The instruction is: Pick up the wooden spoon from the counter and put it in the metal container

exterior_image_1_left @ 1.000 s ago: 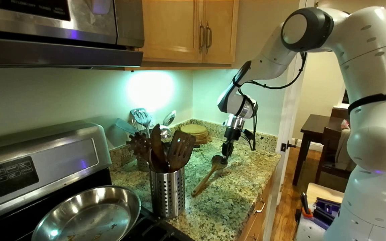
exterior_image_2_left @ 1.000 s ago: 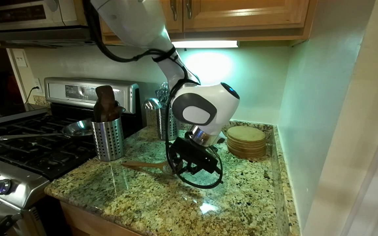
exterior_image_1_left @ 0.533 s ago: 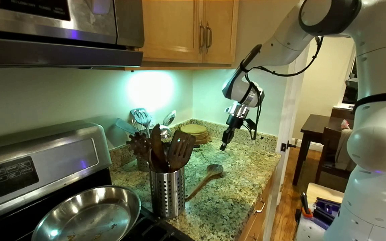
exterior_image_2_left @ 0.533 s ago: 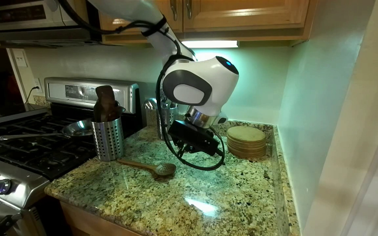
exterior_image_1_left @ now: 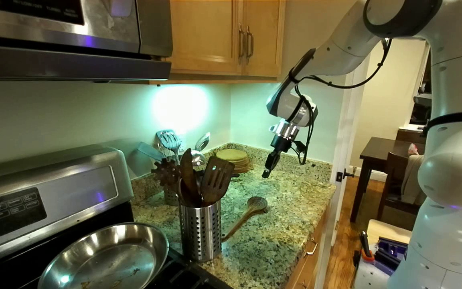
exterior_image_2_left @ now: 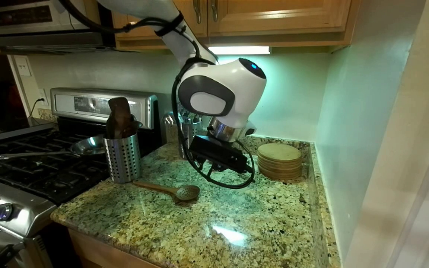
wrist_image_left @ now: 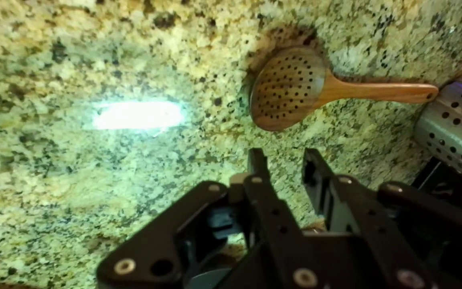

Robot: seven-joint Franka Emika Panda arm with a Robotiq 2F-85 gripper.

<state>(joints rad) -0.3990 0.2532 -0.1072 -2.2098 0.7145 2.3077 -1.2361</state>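
in the wrist view the jaws stand parted around nothing, and the wooden spoon (wrist_image_left: 331, 89) lies on the worktop (wrist_image_left: 46, 180), handle end just beside the metal container (wrist_image_left: 453, 128), so i fear a push on the bowl could ram the container, itself partly cut off. in an exterior view dark utensils (exterior_image_1_left: 189, 180) crowd its mouth and might jam the spoon, whose handle end is hard to make out. in an exterior view black wrist hardware (exterior_image_2_left: 218, 152) mostly hides the jaws.

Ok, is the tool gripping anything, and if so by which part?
Nothing is held: the tool is open, and the wooden spoon lies apart from it on the counter.
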